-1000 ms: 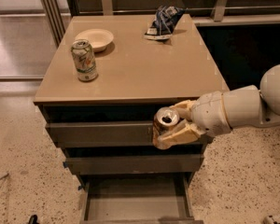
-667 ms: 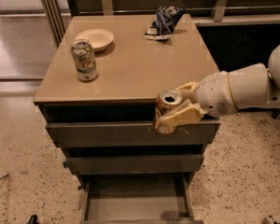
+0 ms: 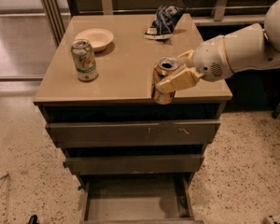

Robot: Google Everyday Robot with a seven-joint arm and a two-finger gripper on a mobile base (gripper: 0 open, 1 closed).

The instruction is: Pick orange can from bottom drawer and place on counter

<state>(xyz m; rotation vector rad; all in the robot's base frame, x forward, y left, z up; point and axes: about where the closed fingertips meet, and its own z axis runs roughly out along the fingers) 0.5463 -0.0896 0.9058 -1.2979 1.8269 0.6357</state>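
Observation:
The orange can [image 3: 162, 80] has an orange-brown body and a silver top with a pull tab. My gripper [image 3: 175, 74] is shut on it and holds it upright in the air at the front edge of the counter [image 3: 126, 64], right of centre. One tan finger [image 3: 179, 80] crosses the can's front. The white arm comes in from the right. The bottom drawer [image 3: 135, 202] is pulled open below, and its flat grey floor is bare.
On the counter stand a pale green-and-white can [image 3: 84, 60] at the left, a cream bowl [image 3: 94, 38] behind it, and a dark crumpled bag [image 3: 164, 20] at the back right. The two upper drawers [image 3: 133, 133] are shut. Speckled floor surrounds the cabinet.
My gripper has lifted the orange can from in front of the top drawer up to the counter's front edge and slightly back.

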